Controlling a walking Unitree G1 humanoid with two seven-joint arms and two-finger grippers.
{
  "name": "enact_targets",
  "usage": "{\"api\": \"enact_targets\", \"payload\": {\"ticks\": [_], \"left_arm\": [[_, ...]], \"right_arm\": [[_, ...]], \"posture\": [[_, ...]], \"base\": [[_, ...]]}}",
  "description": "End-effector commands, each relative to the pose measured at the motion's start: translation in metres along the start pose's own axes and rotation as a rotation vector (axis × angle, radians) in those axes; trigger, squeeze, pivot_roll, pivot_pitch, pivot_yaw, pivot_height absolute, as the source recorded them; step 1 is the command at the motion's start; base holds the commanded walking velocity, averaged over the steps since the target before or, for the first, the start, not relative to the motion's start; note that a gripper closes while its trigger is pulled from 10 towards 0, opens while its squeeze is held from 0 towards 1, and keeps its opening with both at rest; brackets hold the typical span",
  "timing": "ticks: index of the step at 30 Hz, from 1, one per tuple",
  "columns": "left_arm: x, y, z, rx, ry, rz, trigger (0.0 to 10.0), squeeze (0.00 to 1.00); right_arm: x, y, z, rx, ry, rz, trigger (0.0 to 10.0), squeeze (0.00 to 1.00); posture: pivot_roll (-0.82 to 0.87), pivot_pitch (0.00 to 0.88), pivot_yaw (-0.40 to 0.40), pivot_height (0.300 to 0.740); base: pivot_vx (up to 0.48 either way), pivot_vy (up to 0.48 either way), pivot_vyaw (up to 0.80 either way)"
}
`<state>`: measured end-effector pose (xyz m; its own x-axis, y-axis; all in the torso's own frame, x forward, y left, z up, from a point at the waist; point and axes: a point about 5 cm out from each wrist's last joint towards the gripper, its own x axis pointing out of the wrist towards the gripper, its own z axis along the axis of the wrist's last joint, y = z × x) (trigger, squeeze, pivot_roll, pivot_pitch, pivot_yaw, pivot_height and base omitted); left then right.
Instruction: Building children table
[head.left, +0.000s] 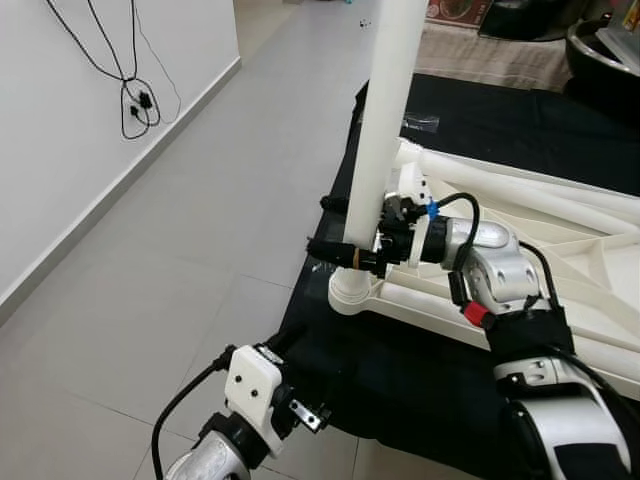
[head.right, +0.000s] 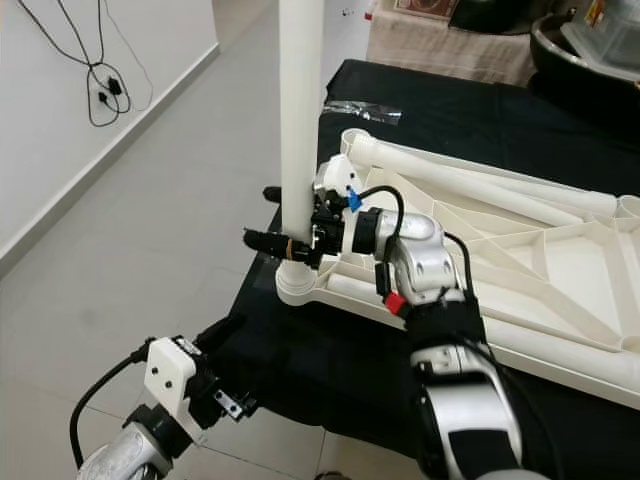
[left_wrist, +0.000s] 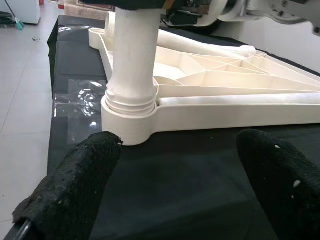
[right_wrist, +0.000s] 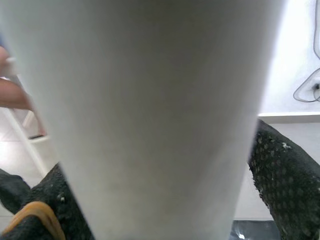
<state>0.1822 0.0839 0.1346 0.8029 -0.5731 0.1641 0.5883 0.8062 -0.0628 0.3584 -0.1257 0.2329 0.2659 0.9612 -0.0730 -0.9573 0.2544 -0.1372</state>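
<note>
Looking down, I see grey floor tiles (head.left: 200, 190) and a black cloth (head.left: 400, 370) under the upturned white plastic tabletop (head.left: 560, 250). My right gripper (head.left: 345, 232) is open around its smooth round leg (head.left: 385, 110), upright in the corner socket. Left gripper (left_wrist: 175, 170) jaws spread, low nearby.

The table leg (head.left: 385, 130) stands upright in the corner socket (head.left: 350, 290) of the upturned tabletop (head.left: 560, 270).

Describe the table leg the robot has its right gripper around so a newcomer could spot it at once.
On the black cloth lies an upside-down white plastic tabletop. At its nearest corner, one white table leg stands upright in a round socket, with the right gripper around it. Unlike the other white tubes, which lie flat along the frame, it points straight up.
</note>
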Motion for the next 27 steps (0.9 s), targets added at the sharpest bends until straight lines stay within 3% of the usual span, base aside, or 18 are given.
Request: {"api": "enact_targets", "payload": {"ticks": [1,3,5,12,13,18,22,25,27], "left_arm": [[-0.003,-0.003,-0.001,0.000,0.013,-0.005,10.0,0.00],[-0.004,-0.005,0.000,0.000,0.017,-0.003,10.0,0.00],[-0.010,-0.010,0.002,-0.001,0.025,0.005,10.0,0.00],[-0.013,-0.013,0.005,-0.005,0.032,0.007,10.0,0.00],[-0.014,-0.013,0.005,-0.005,0.034,0.007,10.0,0.00],[-0.015,-0.012,0.006,-0.006,0.039,0.004,10.0,0.00],[-0.015,-0.009,0.007,-0.005,0.047,0.004,10.0,0.00],[-0.015,-0.006,0.006,-0.002,0.051,0.000,10.0,0.00],[-0.017,-0.003,0.005,0.000,0.053,0.003,10.0,0.00]], "right_arm": [[0.010,0.003,0.001,-0.001,-0.001,0.065,10.0,0.00],[0.015,0.002,0.007,0.010,-0.022,0.108,10.0,0.00],[0.022,0.000,0.018,0.040,-0.061,0.231,10.0,0.00],[0.020,-0.007,0.021,0.057,-0.073,0.256,10.0,0.00],[0.019,-0.008,0.020,0.065,-0.082,0.251,0.0,0.00],[0.010,-0.007,0.007,0.090,-0.092,0.251,0.0,0.00],[-0.005,-0.008,-0.009,0.101,-0.120,0.172,0.0,0.00],[-0.022,0.002,-0.026,0.069,-0.118,0.065,0.0,0.00],[-0.032,0.020,-0.046,0.137,-0.120,-0.059,0.0,0.00]], "posture": [[0.13,0.204,-0.056,0.740],[0.15,0.216,-0.056,0.740],[0.18,0.238,-0.052,0.740],[0.20,0.255,-0.049,0.740],[0.20,0.257,-0.048,0.740],[0.19,0.261,-0.033,0.740],[0.17,0.249,-0.017,0.740],[0.16,0.232,-0.009,0.740],[0.14,0.223,-0.008,0.740]], "base": [[0.000,0.000,0.00],[0.000,0.000,0.00],[0.000,0.000,0.00],[0.000,0.000,0.00],[0.000,0.000,0.00],[0.000,0.000,0.00],[0.000,0.000,0.00],[0.000,0.000,0.00],[0.000,0.000,0.00]]}}
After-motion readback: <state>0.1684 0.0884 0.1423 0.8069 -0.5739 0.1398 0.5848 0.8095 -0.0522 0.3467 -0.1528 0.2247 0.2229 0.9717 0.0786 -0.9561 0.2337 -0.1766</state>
